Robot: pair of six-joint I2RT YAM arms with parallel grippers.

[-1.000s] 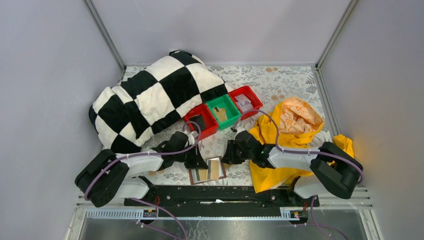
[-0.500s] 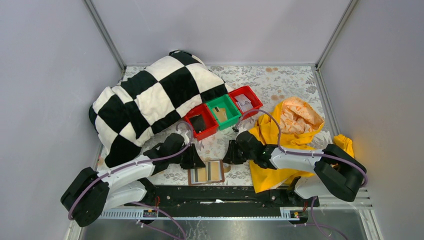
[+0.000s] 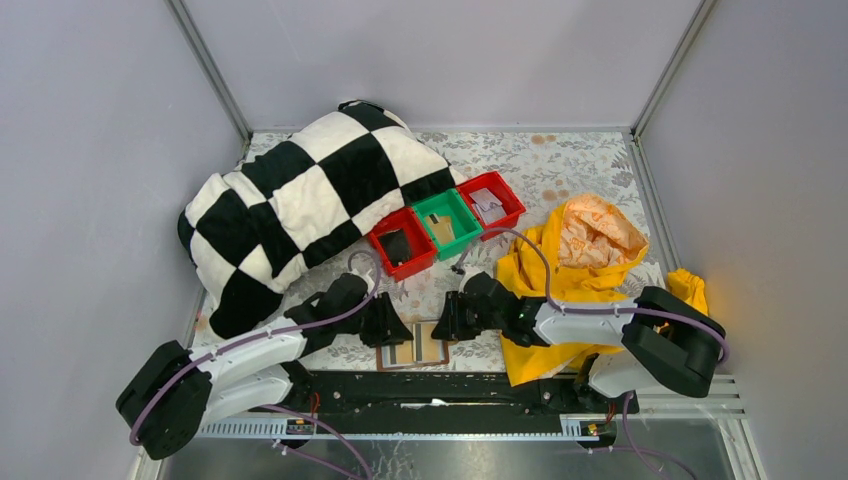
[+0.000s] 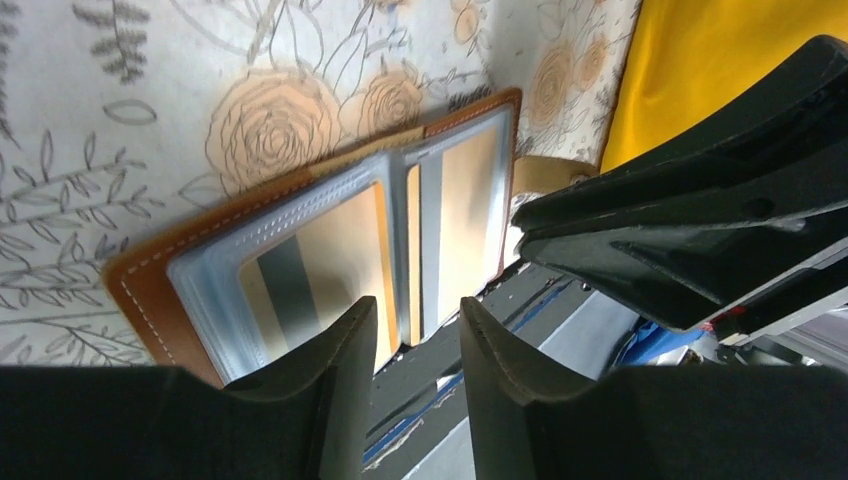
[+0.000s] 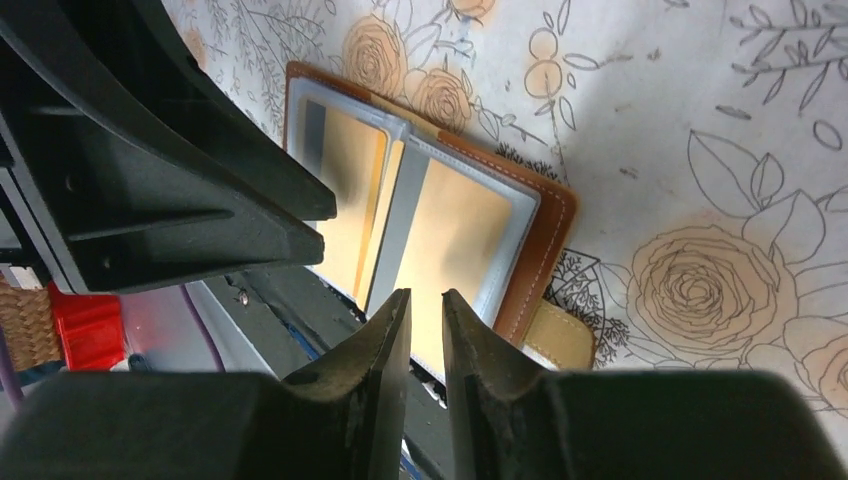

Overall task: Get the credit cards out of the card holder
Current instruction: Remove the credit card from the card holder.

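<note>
The card holder (image 3: 413,345) lies open like a book at the table's near edge, with a brown border (image 4: 140,285) and pale grey pockets. Gold credit cards sit in both pockets: one with a grey stripe (image 4: 325,255) on the left page, and one (image 5: 455,235) on the right page. My left gripper (image 4: 418,310) is open just above the holder's near edge by the spine, with nothing between its fingers. My right gripper (image 5: 425,298) hovers over the right page's near edge. Its jaws are a narrow gap apart and hold nothing. In the top view both grippers flank the holder, left (image 3: 398,330) and right (image 3: 443,325).
A black-and-white checkered blanket (image 3: 300,190) fills the back left. Two red bins (image 3: 402,245) (image 3: 490,200) and a green bin (image 3: 447,222) stand in a row behind the holder. A yellow cloth (image 3: 570,270) lies under the right arm. A black rail (image 3: 430,385) runs along the near edge.
My left gripper's jaws have opened from shut and the gripper has risen a little. The card holder has settled flatter. My right gripper has slid left, closer over the holder.
</note>
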